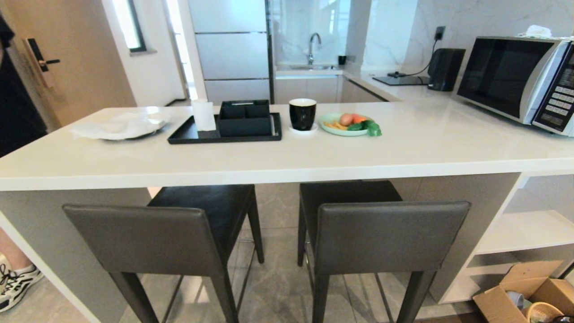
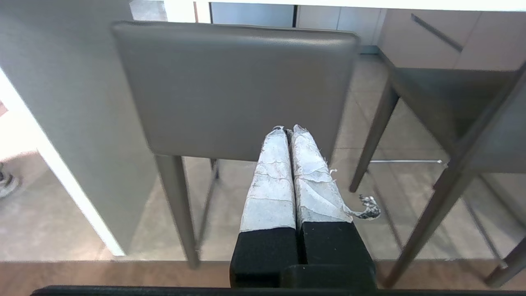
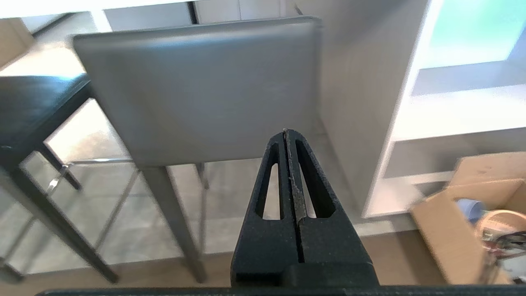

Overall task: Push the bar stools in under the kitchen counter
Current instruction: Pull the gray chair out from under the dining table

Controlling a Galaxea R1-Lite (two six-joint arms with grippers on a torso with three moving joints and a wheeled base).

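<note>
now both bar stools (image 1: 269,224) half under kitchen counter (image 1: 287,157) edge — left hand (image 2: 289,129), right hand (image 3: 285,131) pinched closed, empty.

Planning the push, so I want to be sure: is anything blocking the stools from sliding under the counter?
Nothing visible. The floor beneath the counter ahead of the left stool and right stool looks bare.

Head looks down over counter (image 1: 287,157); wrists (lower) face stool backrests (image 2: 234,86).
</note>
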